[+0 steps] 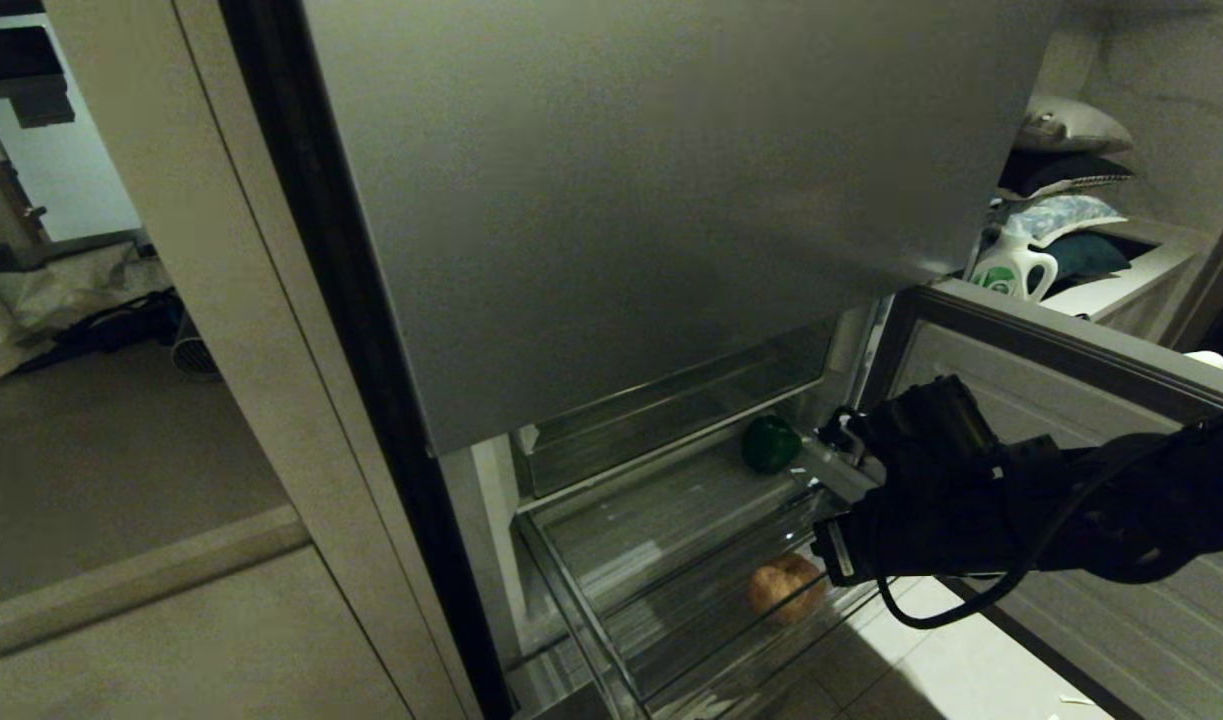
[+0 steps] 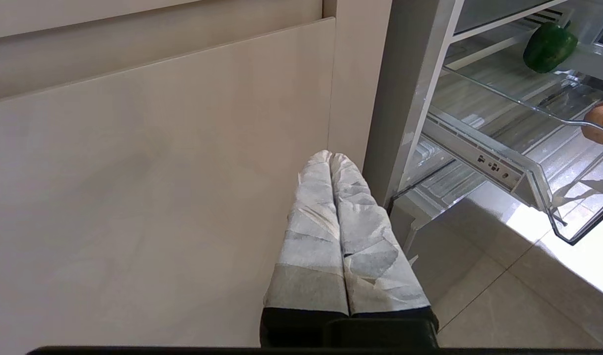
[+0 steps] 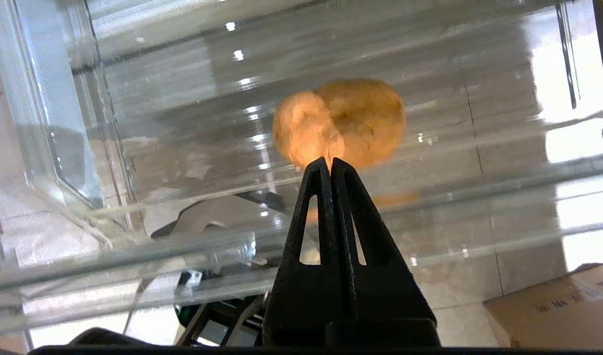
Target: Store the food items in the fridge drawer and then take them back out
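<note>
The fridge drawer [image 1: 581, 590], clear with a ribbed floor, stands pulled out below the grey fridge door. Both food items lie in it: the tan potato [image 1: 786, 588] near the front right and the dark green one [image 1: 769, 443] at the back right. My right arm [image 1: 971, 510] reaches in from the right, over the drawer's right side. My right gripper [image 3: 329, 161] is shut and empty, its tips pointing at the potato [image 3: 340, 123] from just inside the drawer's clear wall. My left gripper [image 2: 329, 155], with taped fingers, is shut and empty beside a beige cabinet panel, left of the drawer [image 2: 503, 167].
The lower fridge door [image 1: 1071, 350] stands open on the right, behind my right arm. A white-and-green detergent jug [image 1: 1013, 265] and pillows [image 1: 1066, 125] sit beyond it. A smaller clear bin [image 1: 671, 420] sits behind the drawer. A cardboard box [image 3: 557, 305] lies on the tiled floor.
</note>
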### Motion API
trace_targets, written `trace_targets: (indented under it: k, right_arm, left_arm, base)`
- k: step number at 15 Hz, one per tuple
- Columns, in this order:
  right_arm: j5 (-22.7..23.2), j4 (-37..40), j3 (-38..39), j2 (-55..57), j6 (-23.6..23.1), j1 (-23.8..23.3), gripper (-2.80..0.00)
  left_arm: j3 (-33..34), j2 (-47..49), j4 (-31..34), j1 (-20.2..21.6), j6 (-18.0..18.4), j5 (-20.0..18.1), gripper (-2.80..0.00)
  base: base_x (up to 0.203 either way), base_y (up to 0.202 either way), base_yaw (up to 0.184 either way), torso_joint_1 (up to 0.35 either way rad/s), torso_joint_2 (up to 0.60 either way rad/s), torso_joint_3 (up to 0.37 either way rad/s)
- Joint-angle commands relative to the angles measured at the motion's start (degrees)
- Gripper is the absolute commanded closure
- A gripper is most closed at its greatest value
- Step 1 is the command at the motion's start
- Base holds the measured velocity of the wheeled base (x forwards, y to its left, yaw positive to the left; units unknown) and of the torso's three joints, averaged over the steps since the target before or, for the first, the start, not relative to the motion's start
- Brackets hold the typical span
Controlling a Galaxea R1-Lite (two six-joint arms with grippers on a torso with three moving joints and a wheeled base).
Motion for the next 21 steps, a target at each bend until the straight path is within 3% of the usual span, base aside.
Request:
trace_targets:
  k: [1, 7, 10, 15, 21]
  right_arm:
    - [0.0, -0.03, -0.71, 1.81, -0.12, -0.23, 0.0]
    - [3.6, -0.12, -0.27, 2.34, -0.21, -0.32, 0.0]
    - [3.79, 0.74, 0.07, 1.91, -1.25, -0.32, 0.0]
    - [3.78, 9.3, 0.17, -2.02, -2.32, -0.41, 0.0]
    - [3.07, 9.57, -4.96, 2.33, -2.15, -0.55, 0.0]
  left_arm:
    - [0.0, 0.05, 0.02, 0.04, 0.03, 0.01, 0.0]
    - [0.0, 0.05, 0.02, 0.03, 0.02, 0.01, 0.0]
    - [0.0, 0.05, 0.02, -0.04, 0.04, 0.01, 0.0]
    - [0.0, 0.05, 0.02, 0.04, 0.04, 0.01, 0.0]
    - [0.0, 0.05, 0.02, -0.01, 0.04, 0.01, 0.0]
  base:
    - [0.0, 0.0, 0.0, 0.0, 0.0, 0.0]
    - [0.0, 0.0, 0.0, 0.0, 0.0, 0.0]
    - [0.0, 0.0, 0.0, 0.0, 0.0, 0.0]
    - [0.0, 0.0, 0.0, 0.0, 0.0, 0.0]
    - [0.0, 0.0, 0.0, 0.0, 0.0, 0.0]
